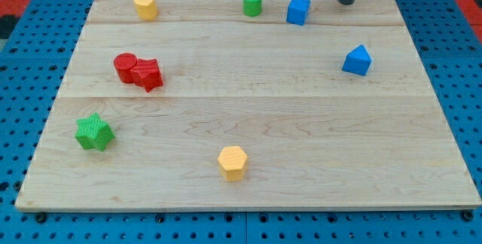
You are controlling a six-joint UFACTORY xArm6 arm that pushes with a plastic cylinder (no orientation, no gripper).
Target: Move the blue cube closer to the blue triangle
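- A pale wooden board [248, 108] lies on a blue pegboard; a red mat shows at the far corners of the view.
- My tip [346, 1] sits at the board's top edge, toward the top-right corner. There is no claw on this rod, so nothing is clenched or released; it touches no block.
- The blue cube [298, 10] sits near the top edge, just to the view's left of my tip. The blue triangle [357, 60] is near the right edge, lower down, well apart from the cube.
- Risk: my tip is on the wrong side. Pushing from here would drive the cube left into the green cylinder [252, 3], away from the triangle.
- Risk: circling round the cube, I might clip its corner and spin it, or nudge it off the top edge.
- Risk: an off-centre push could let the cube slide off my rod; too long a push could knock the triangle toward the right edge.
- The yellow, red and green blocks elsewhere are well clear, I judge.
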